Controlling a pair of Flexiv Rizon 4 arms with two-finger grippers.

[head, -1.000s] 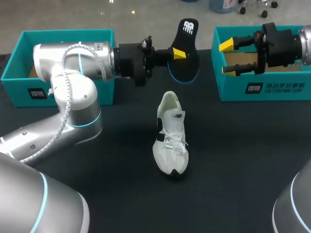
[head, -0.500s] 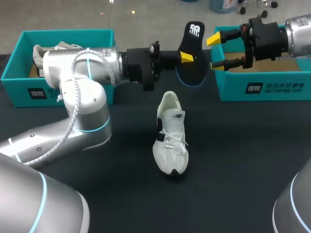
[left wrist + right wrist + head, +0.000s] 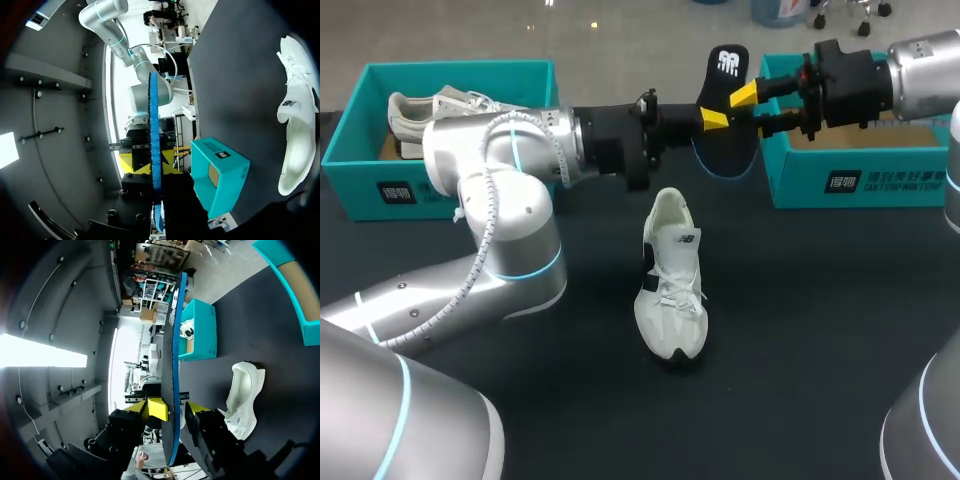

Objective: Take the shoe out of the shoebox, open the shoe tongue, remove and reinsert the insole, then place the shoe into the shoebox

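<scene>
- Black foam insole with a blue rim [image 3: 725, 145]: held in the air above the far middle of the surface, roughly level. Its long axis runs 12 to 6 o'clock in the head view, logo end at 12.
- Left end effector [image 3: 715, 118]: comes in from 9 o'clock and is clamped on the insole's middle. It carries the insole.
- Right end effector [image 3: 752, 110]: comes in from 3 o'clock, fingers apart and straddling the same insole. In the right wrist view one yellow fingertip [image 3: 157, 409] lies against the insole's face. The other looks just off it, so no second grip is judged.
- White lace-up mesh shoe [image 3: 670, 280]: lies on the surface at 6 o'clock from the insole, apart from it. Its long axis runs 12 to 6, heel opening at 12, toe at 6. Re-insertion would likely mean tipping the insole down along that axis. The left end effector is the nearer to the opening.
- Teal card left shoebox [image 3: 380, 190]: at 9 o'clock. It holds a second shoe [image 3: 430, 105], pale, lying on its side.
- Teal card right shoebox [image 3: 860, 180]: at 3 o'clock. Only its brown floor shows, and part is hidden by the arm.
- Black cloth-covered surface [image 3: 800, 320]: carries the shoe and both boxes.
</scene>
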